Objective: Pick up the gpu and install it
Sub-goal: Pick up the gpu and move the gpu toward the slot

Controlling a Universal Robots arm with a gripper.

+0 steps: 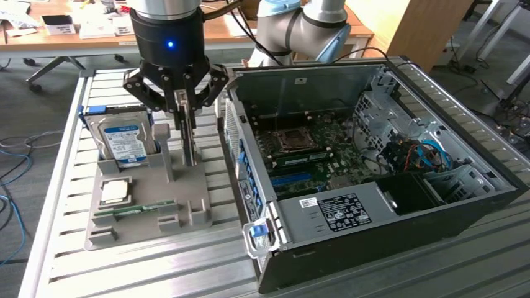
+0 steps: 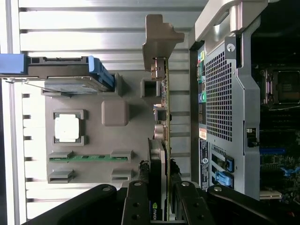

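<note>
On the exterior view's left, close to the hand, a silver hard drive with a blue label (image 1: 124, 139) (image 2: 65, 77) stands on edge in a grey tray (image 1: 141, 233) (image 2: 93, 140) on the slatted metal bench (image 1: 58, 248). In front of the drive, and lower than the hand, a square processor (image 1: 116, 191) (image 2: 68, 127) lies flat in its pocket. A narrow green memory stick (image 1: 136, 210) (image 2: 89, 158) lies just in front of it.

The hand (image 1: 186, 121) (image 2: 164, 180) hangs straight down over the tray's far side. It is clenched on the gpu (image 1: 191, 149) (image 2: 165, 122), with the fingers (image 2: 140, 197) pressed against both faces of the thin card. The gpu stands upright on its edge directly beneath the hand. It reaches down to the tray's slot, and whether it has lifted clear of that slot cannot be told. Its metal bracket (image 2: 159, 42) sticks out at the end away from the hand.

On the exterior view's right, just beside the hand and the card, the open computer case (image 1: 398, 230) (image 2: 220, 93) lies on its side with its motherboard (image 1: 314, 149) exposed.
</note>
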